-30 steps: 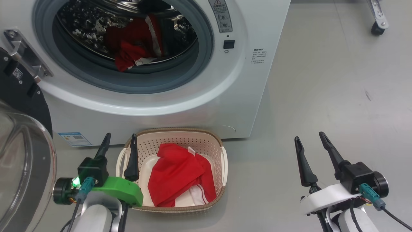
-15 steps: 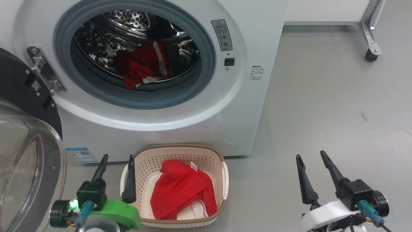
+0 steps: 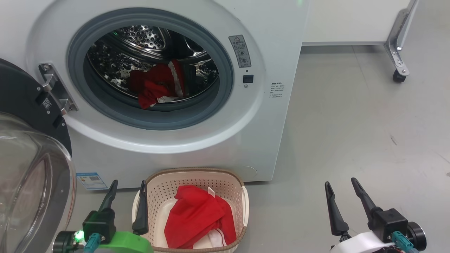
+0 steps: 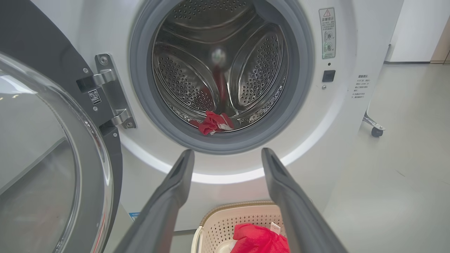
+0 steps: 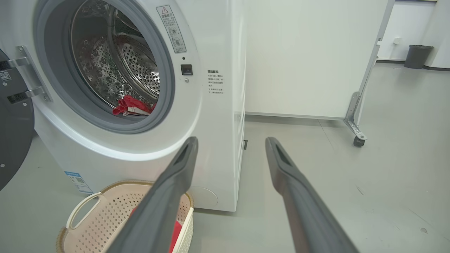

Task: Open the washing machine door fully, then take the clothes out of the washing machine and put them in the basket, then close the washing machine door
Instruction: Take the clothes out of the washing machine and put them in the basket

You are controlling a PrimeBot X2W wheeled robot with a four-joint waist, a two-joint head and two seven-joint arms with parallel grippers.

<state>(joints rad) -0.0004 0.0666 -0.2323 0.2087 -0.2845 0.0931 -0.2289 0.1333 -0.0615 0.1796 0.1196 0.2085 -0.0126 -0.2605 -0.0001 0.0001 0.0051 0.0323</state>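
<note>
Door swung open, red clothes (image 3: 154,88) split between drum and basket (image 3: 197,172).
The washing machine door (image 3: 21,95) stands wide at the left of the washing machine (image 3: 211,147). One red piece lies low in the steel drum, and another lies in the basket on the floor just in front of it. The left fingers (image 3: 142,211), by the basket's left rim, and the right fingers (image 3: 333,211) are spread, holding nothing.

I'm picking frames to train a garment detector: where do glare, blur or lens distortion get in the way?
Head view: sharp, but the steel drum glitters with highlights around the clothes, and the washing machine door carries pale reflections in its glass. Left wrist view: the left gripper is soft, and the wide lens bows the washing machine. Right wrist view: the right gripper is soft too.
</note>
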